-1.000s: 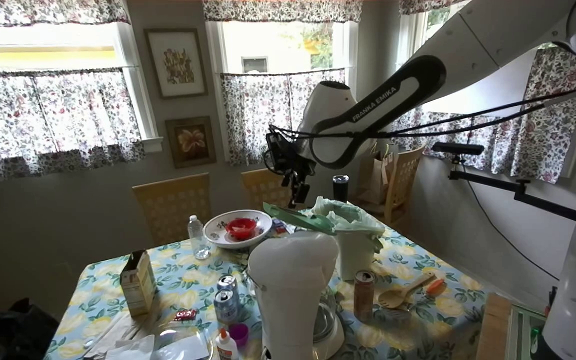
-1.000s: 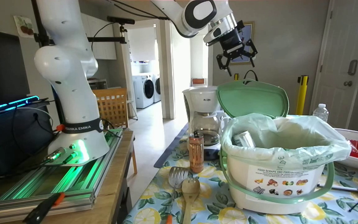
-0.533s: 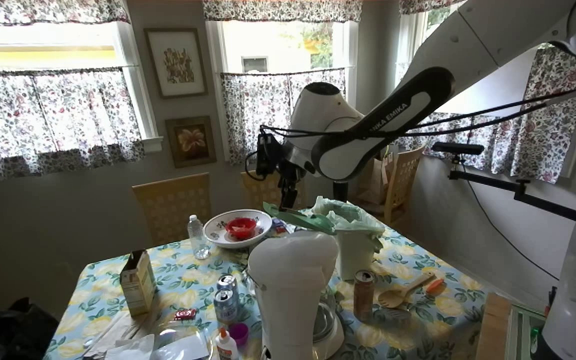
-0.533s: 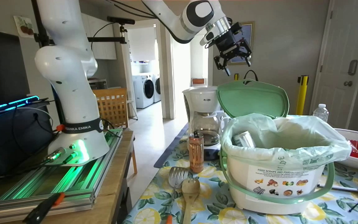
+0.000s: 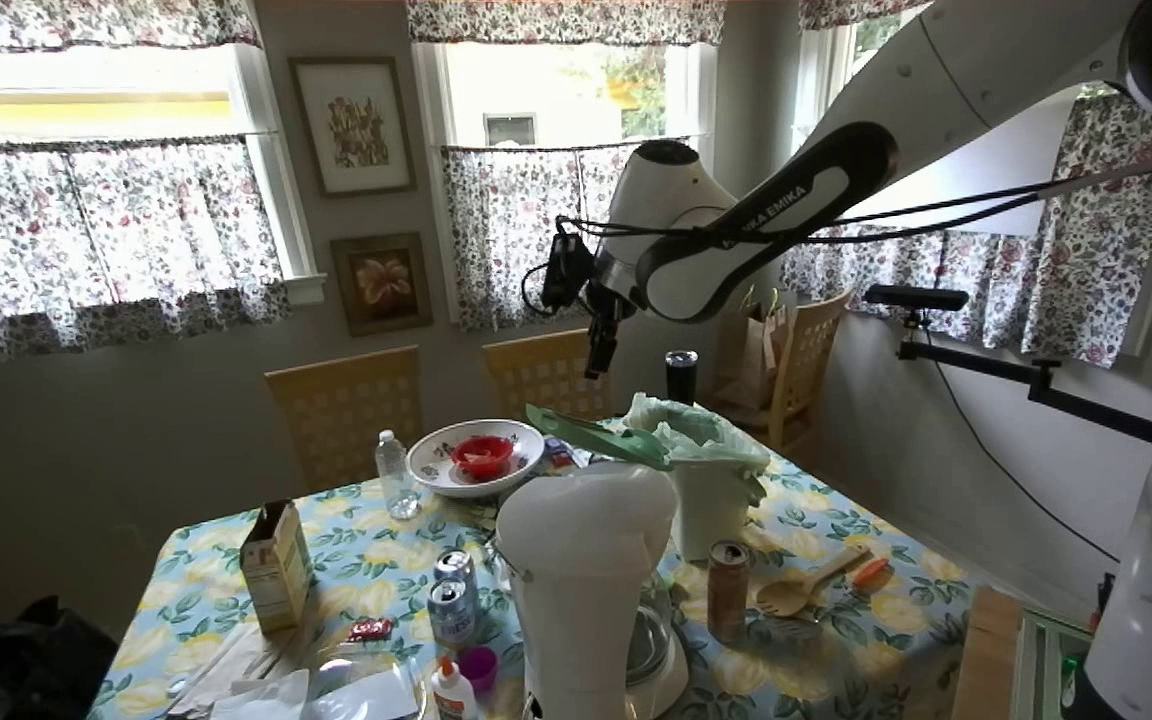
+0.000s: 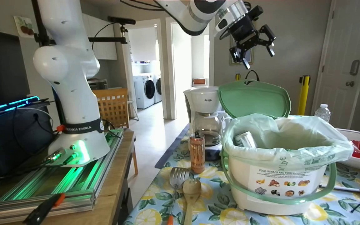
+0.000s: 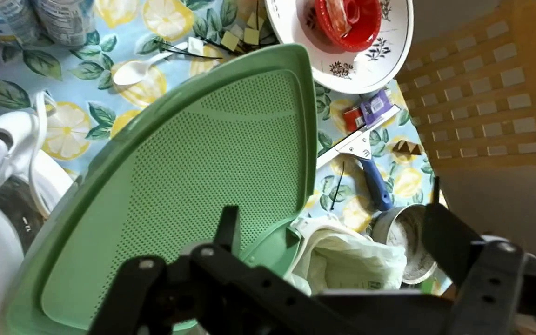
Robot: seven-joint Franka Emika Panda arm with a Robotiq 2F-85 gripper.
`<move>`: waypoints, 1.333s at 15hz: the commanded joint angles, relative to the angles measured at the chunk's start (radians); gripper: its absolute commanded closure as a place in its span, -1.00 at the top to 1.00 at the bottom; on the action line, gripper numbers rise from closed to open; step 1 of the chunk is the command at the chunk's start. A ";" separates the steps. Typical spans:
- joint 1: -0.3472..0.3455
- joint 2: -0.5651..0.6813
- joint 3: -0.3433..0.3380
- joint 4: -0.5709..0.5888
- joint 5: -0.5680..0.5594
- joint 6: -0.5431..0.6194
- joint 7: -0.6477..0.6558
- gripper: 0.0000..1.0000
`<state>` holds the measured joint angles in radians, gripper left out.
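Observation:
My gripper hangs open in the air above the raised green lid, touching nothing. Between its wide-spread black fingers in the wrist view there is only a view down to the table and bin. The lid belongs to a white bin lined with a pale green bag. Inside the bag, a silver can leans near the rim. In an exterior view the gripper shows edge-on, higher than the lid.
A white coffee maker and an orange can stand beside the bin. A floral bowl holds a red dish. Nearby are a plastic bottle, a carton, a wooden spoon and a blue-handled squeegee.
The gripper first shifted slightly, then rose higher above the lid and swung toward the bottle side of the table. It stays open throughout. The bin and table items have not moved.

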<state>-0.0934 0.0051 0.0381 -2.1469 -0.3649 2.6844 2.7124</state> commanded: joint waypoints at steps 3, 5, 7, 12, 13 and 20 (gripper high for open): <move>0.077 0.071 -0.003 0.039 -0.009 -0.009 0.044 1.00; 0.109 0.097 -0.004 0.052 0.002 -0.006 0.035 1.00; 0.136 0.113 -0.010 0.064 0.003 -0.003 0.036 1.00; 0.247 0.155 -0.106 0.102 0.005 -0.014 0.038 1.00; 0.288 0.169 -0.153 0.114 0.002 -0.017 0.038 1.00; 0.641 0.298 -0.505 0.178 0.080 -0.005 0.038 1.00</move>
<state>0.4055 0.2225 -0.3406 -2.0289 -0.3411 2.6835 2.7133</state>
